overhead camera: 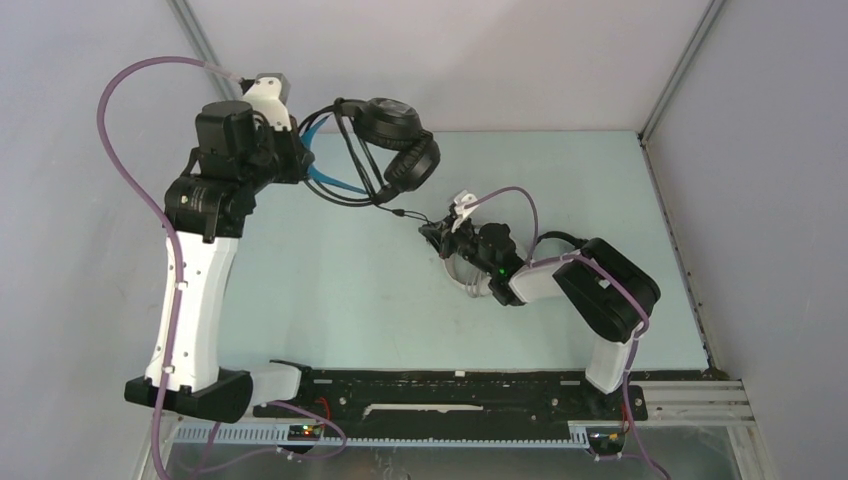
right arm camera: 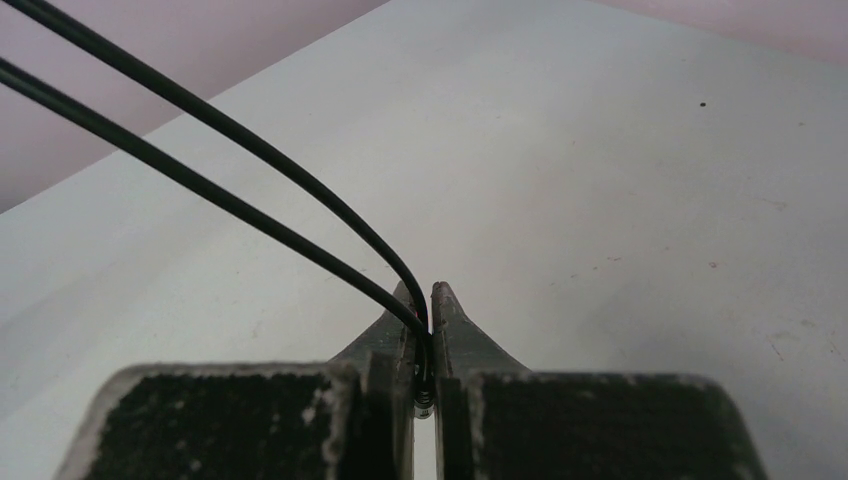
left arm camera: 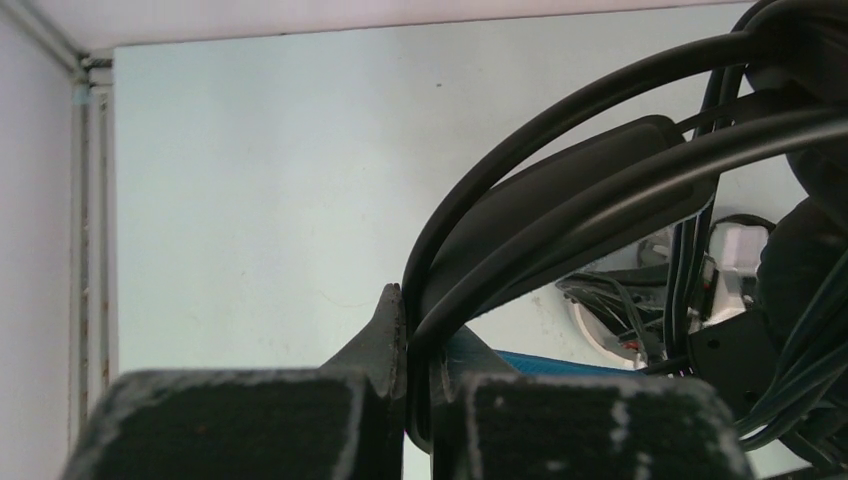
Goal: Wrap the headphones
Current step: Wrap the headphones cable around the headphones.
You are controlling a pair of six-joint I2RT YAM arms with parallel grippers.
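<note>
A pale blue-green table (overhead camera: 330, 280) stands enclosed by white walls (overhead camera: 450, 60).

black, blue-banded headphones (overhead camera: 392, 128) hang lifted, cable (right arm camera: 200, 189) stretched out.

Black headphones (overhead camera: 393, 128), blue headband strip (overhead camera: 322, 178). Thin black cable (right arm camera: 200, 187). Pale mint table (overhead camera: 330, 290), few dark specks. White-and-black arm links (overhead camera: 195, 290), dusty purple hoses (overhead camera: 128, 170). Black left claw (left arm camera: 412, 315) and right claw (right arm camera: 425, 300), pads scuffed white. Grey-white walls (overhead camera: 500, 60).

Black headphones (overhead camera: 398, 140) are gripped at upper left by the left claw (overhead camera: 304, 150); their cable (overhead camera: 405, 214) is stretched to the right claw (overhead camera: 432, 232).
</note>
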